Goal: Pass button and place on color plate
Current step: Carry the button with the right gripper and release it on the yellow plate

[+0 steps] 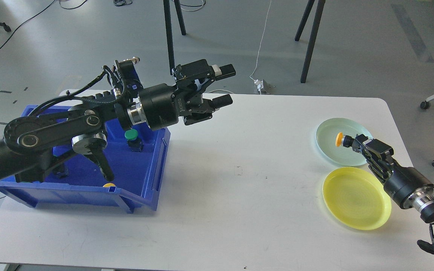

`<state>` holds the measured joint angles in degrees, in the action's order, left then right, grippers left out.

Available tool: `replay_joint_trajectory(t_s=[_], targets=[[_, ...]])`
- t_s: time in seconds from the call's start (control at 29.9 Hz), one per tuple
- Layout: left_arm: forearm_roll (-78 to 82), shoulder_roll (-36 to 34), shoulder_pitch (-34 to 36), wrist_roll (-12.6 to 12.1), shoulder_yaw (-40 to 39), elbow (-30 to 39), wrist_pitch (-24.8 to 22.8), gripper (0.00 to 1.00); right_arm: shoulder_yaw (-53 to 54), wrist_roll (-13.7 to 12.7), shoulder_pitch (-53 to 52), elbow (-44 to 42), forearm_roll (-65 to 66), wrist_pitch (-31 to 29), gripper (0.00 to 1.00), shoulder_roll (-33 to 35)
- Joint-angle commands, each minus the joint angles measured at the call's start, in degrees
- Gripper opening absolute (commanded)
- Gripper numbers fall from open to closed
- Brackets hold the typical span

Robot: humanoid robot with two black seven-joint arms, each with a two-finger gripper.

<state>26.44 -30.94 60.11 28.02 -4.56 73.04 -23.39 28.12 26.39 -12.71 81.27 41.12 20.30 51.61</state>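
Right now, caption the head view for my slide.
Right gripper holds yellow button over pale green plate; left gripper open.

Robotics lab or test space. Bare grey concrete floor [352, 49], loose cables [261, 41], black tripod legs [311, 37]. White worktable [239, 180], blue parts bin [141, 180].

white table [239, 195], black stand legs [311, 37], perhaps tripods

One marking is present: small white lettering on the black body of the left gripper [222, 86], upper centre of the frame. The characters are too small and blurred to read. No other text, label or number is legible.
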Motion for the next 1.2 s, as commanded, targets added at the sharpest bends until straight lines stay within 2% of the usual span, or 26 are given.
replay_joint_trajectory(t_s=[0.0, 0.33, 0.43, 0.8, 1.17], targets=[[0.0, 0.0, 0.0, 0.0, 0.0, 0.0, 0.0, 0.92, -0.1, 0.9, 4.1, -0.5, 2.4, 4.6, 0.0, 1.3], [0.0, 0.0, 0.0, 0.0, 0.0, 0.0, 0.0, 0.92, -6.7, 0.8, 5.9, -7.3, 6.2, 5.2, 0.07, 0.5], [0.0, 0.0, 0.0, 0.0, 0.0, 0.0, 0.0, 0.92, -7.2, 0.8, 5.9, -8.1, 6.2, 5.2, 0.15, 0.1], [0.0, 0.0, 0.0, 0.0, 0.0, 0.0, 0.0, 0.93, -7.2, 0.8, 5.9, -9.1, 6.0, 5.2, 0.54, -1.3], [0.0, 0.0, -0.1, 0.0, 0.0, 0.0, 0.0, 0.94, -5.8, 1.3, 5.1, -6.9, 5.4, 5.0, 0.74, -1.1]])
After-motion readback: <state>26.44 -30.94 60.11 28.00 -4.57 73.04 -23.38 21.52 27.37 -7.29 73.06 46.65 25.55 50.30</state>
